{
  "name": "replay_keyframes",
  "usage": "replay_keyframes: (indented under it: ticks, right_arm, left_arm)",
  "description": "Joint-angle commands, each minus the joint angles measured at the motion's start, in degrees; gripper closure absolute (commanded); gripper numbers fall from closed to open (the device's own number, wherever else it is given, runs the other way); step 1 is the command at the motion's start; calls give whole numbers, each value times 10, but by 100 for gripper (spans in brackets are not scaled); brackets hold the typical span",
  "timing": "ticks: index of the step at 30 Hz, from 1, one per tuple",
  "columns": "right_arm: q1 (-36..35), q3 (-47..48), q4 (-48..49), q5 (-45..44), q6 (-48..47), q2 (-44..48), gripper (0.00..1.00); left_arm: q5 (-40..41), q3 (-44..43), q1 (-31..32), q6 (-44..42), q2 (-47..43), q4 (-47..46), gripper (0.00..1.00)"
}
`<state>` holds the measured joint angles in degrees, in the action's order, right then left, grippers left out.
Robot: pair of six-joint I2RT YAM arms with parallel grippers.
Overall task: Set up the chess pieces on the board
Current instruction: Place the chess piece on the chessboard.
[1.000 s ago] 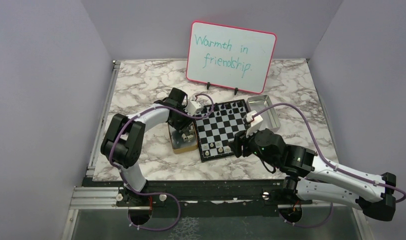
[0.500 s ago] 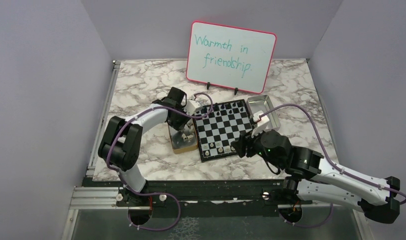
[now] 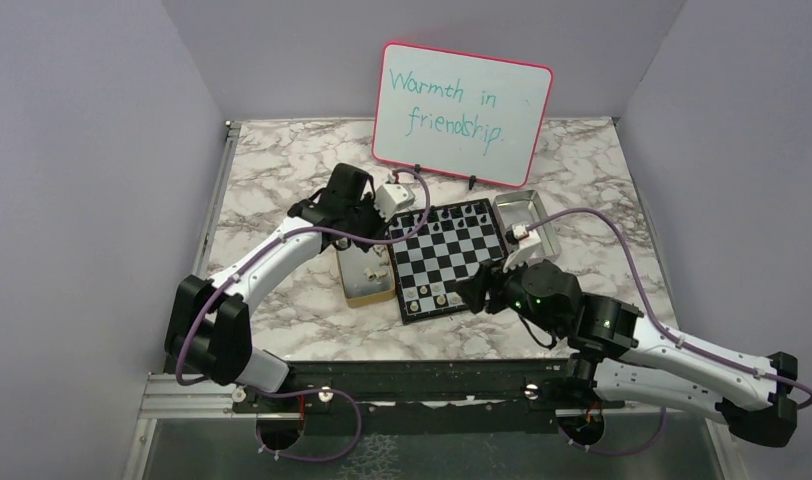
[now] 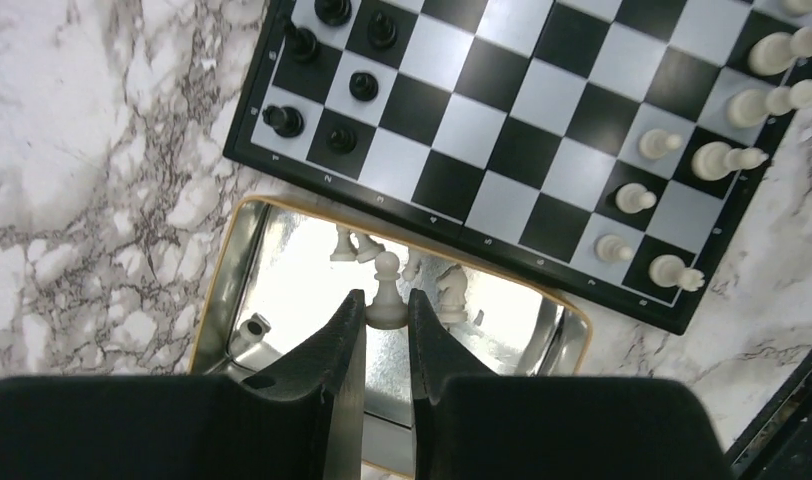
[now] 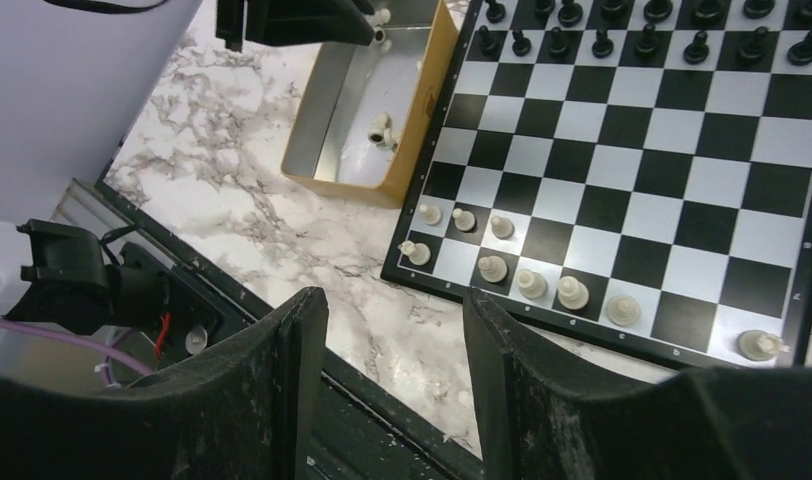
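Left pincer clamps cream pawn — above box.

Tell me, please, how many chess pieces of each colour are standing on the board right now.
Cream pieces on the board: 9
Black pieces on the board: 16, with the far row partly cropped in the right wrist view
Total: 25

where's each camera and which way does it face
Top external: above and behind, looking down on the board; left arm, right arm show.
Left wrist: looks down into the box; left end effector pinching a cream pawn.
Right wrist: over the board's near edge, facing away; open right end effector.
Wrist views share board and box.
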<state>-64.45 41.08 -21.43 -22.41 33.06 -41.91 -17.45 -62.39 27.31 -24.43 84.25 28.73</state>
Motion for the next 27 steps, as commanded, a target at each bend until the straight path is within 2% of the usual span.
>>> replay_keyframes:
  ticks: [1, 11, 18, 27]
  right_arm:
    - [-3, 11, 43, 32, 28, -44, 44]
    - [14, 84, 60, 92, 68, -154, 47]
    - [84, 57, 160, 203, 130, -152, 52]
    - [97, 73, 199, 264, 144, -201, 56]
  left_arm:
    - [-67, -8, 7, 13, -54, -37, 93]
    - [-205, 54, 15, 36, -140, -92, 93]
    - [-272, 131, 28, 21, -209, -147, 94]
    - [-334, 160, 31, 3, -240, -167, 98]
